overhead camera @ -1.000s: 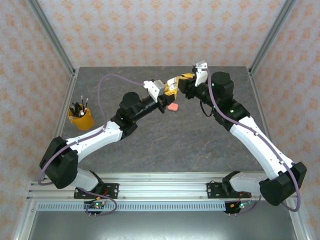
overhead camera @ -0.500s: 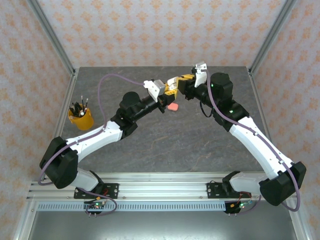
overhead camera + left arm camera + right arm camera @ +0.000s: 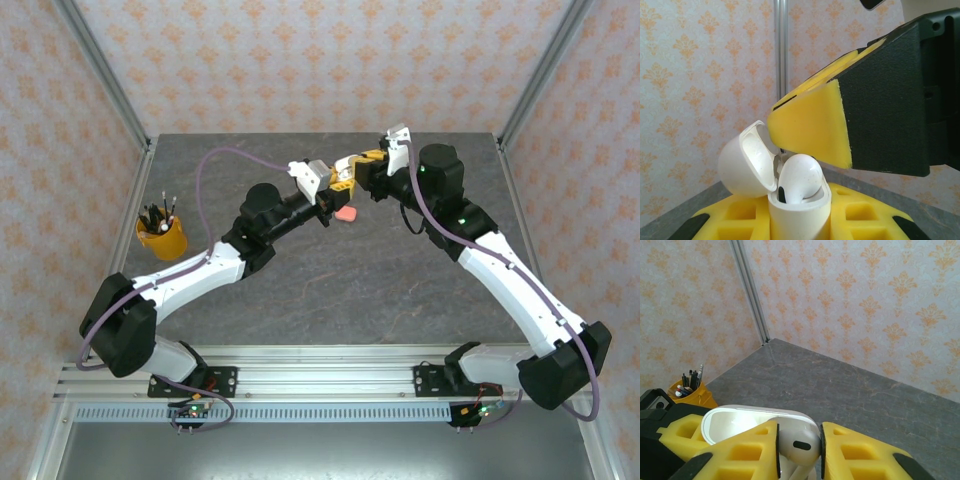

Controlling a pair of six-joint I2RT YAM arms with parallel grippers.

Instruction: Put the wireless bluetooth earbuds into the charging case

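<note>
- My left tool (image 3: 338,180) is raised over the far middle of the tabletop (image 3: 330,290). Its yellow fingers are closed narrowly on the lower body of the white case (image 3: 800,217), which stands upright between them.
- The lid (image 3: 747,157) of the case is hinged open. In the left wrist view it leans back to the left, with its hollow inside facing the mouth of the case.
- One white earbud (image 3: 801,177) sits in the mouth of the case. Its rounded head stands above the rim and its lower part is hidden inside.
- My right tool (image 3: 799,447) meets the left tool from the opposite side. Its two yellow pads are drawn narrow, at or just above the earbud's head, and do not grip the earbud.
- In the left wrist view, one pad (image 3: 810,125) of the right tool hangs over the earbud. It either touches the earbud or sits just above it; I cannot tell which.
- A pink piece (image 3: 346,213) lies on the tabletop just on the near side of the two tools. It is too small in the top view for me to say whether it is a case or an earbud.
- A yellow cup (image 3: 162,238) holding pens stands at the left side of the tabletop, well apart from both tools.
</note>
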